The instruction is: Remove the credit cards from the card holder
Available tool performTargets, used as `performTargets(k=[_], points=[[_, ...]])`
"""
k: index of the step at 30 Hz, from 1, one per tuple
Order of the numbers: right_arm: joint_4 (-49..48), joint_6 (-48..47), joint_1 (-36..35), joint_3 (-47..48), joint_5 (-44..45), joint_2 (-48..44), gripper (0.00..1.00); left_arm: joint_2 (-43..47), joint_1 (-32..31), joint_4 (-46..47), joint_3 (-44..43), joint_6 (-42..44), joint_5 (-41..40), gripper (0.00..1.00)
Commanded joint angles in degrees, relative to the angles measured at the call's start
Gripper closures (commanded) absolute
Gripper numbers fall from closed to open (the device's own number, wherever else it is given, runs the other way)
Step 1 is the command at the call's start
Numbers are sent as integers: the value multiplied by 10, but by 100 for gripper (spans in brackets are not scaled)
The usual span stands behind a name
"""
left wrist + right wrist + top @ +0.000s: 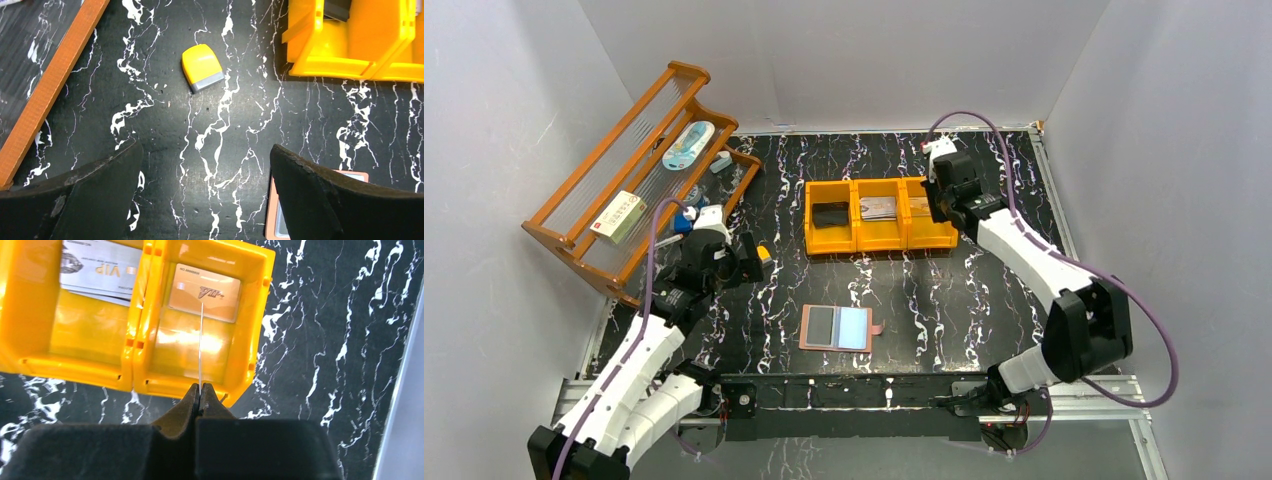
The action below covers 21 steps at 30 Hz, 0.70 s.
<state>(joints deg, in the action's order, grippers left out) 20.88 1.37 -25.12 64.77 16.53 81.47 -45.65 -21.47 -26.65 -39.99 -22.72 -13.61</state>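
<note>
Credit cards [879, 208] lie in the orange tray [879, 243] at the far side of the table [944, 300] — a dark card [831, 214] in the left box, grey cards [100, 270] in the middle box and a tan card [205, 292] in the right box. One more, the held card [200, 340], is pinched tight in the right gripper [200, 399], whose jaws press together on its near end. We see it from its thin edge only, like a pale line. Its long side points straight away from the fingers, over the right box and the tan card. So my guess is that the next move is just to let go, so it drops in there. The card holder [842, 328] lies open and flat near the front of the table, well apart from the right gripper. It is nearer the left gripper [205, 150], which hangs with its fingers wide apart and nothing in them, near a small yellow block [202, 67]. The held card's colour cannot be told. One half of the card holder looks grey — a card or just lining, I cannot tell. The left wrist view shows only a corner of it.
</note>
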Motion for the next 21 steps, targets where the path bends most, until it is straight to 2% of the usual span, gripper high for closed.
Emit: performTargets(k=[1,5,9,13,21], points=[[-19,-114,11,52,-2,50,100,-3,2,20,2,7,13,2],[-32,-196,16,85,-34,95,100,-27,2,10,-12,19,19,2],[-100,-309,21,64,-77,118,100,-25,2,9,-13,22,17,2],[-114,-411,22,68,-82,153,100,-15,2,6,-12,25,8,2],[-123,-520,37,92,-96,212,100,-2,1,6,-11,29,10,2]])
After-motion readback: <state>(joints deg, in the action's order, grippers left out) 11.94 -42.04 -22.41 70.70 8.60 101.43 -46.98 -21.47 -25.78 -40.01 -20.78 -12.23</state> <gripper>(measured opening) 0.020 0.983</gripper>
